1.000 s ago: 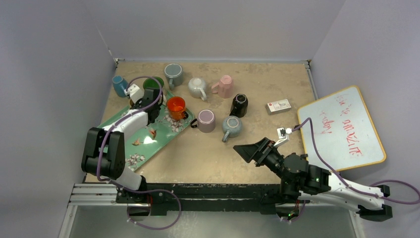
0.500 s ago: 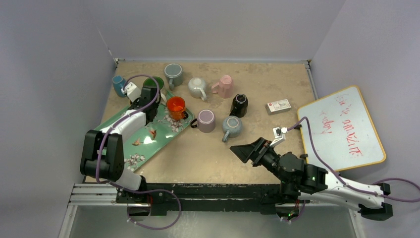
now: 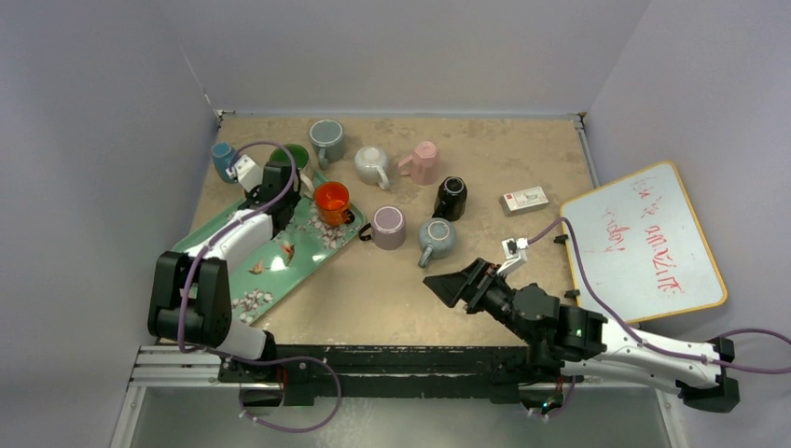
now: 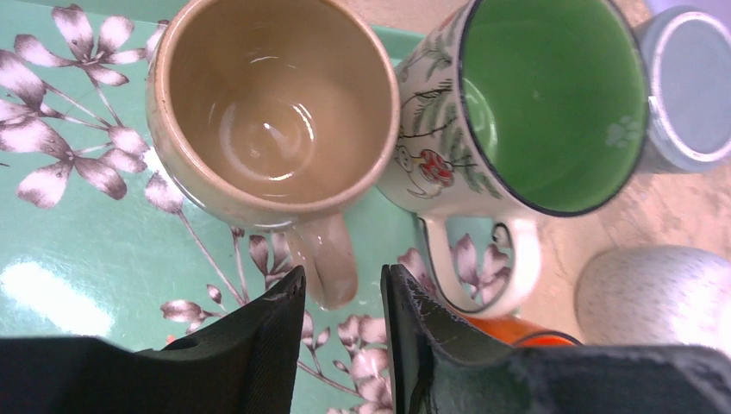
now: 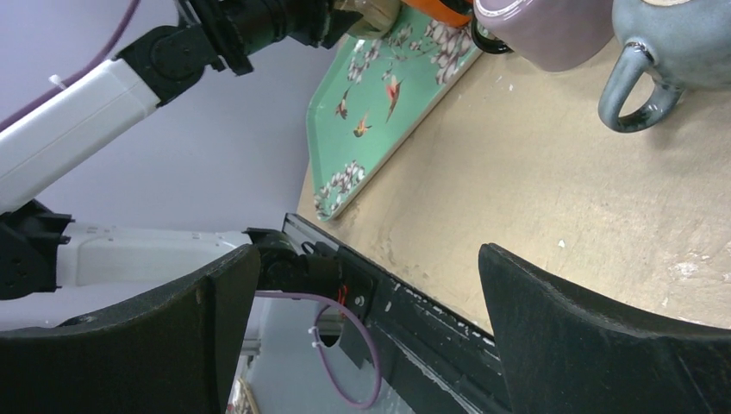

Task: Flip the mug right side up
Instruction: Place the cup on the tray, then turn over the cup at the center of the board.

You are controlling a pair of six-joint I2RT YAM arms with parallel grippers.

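Note:
A beige mug [image 4: 271, 112] stands right side up on the green flowered tray [image 4: 78, 250], its handle pointing at my left gripper [image 4: 343, 285]. That gripper's jaws are a narrow gap apart, open, with the handle's end just ahead of the tips and nothing pinched. In the top view the left gripper [image 3: 278, 179] hangs over the tray's far end and hides the beige mug. My right gripper [image 3: 446, 286] hovers wide open and empty over the table's near middle, its fingers [image 5: 552, 336] framing bare tabletop.
A green-lined mug [image 4: 543, 103] touches the beige one; an orange mug [image 3: 331, 198] sits on the tray's edge. A lilac mug [image 3: 387, 227], grey mugs [image 3: 437, 236], and white, pink, black and blue ones lie around. A whiteboard [image 3: 644, 241] is at right.
The left gripper has shifted slightly toward the far end of the tray. The right arm has edged left, bringing its open gripper slightly nearer the table's middle.

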